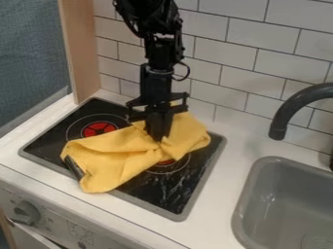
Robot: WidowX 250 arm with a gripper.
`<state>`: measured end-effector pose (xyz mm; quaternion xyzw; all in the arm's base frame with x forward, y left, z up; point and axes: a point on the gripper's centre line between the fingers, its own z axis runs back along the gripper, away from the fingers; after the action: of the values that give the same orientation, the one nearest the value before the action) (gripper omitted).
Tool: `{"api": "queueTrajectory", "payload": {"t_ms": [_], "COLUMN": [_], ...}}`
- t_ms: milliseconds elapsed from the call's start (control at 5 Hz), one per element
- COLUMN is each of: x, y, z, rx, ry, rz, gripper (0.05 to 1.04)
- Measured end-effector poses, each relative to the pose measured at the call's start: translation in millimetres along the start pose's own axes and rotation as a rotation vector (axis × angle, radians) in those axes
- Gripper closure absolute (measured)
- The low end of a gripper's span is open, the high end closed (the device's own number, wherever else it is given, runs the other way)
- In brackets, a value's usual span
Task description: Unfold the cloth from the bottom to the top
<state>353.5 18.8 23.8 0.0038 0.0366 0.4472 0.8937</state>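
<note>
Running lower left to upper right, the yellow cloth (117, 158) is pinched by the end effector (158, 138).

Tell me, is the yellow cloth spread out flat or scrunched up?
Scrunched up, not flat: the yellow cloth lies bunched across the stove top, with creases gathering near the tip of the gripper.

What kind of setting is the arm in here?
Looks like a toy or mock kitchen corner: a black cooktop with red burner marks, a grey sink under a dark curved faucet, and a white tiled wall.
</note>
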Motion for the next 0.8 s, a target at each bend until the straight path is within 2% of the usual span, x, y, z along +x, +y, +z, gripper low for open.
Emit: {"api": "queueTrajectory", "payload": {"t_ms": [200,400,600,800], "x": [-3,0,-1,-2], "y": [-13,-32,-47,-60], "z": [11,37,53,54], "rx": [-0.068,-0.135,-0.209,-0.245], "ry": [0.037,0.053,0.074,0.026], "rz": [-0.022,-0.039,-0.040,-0.056], "gripper": [1.025,1.025,1.025,1.025]}}
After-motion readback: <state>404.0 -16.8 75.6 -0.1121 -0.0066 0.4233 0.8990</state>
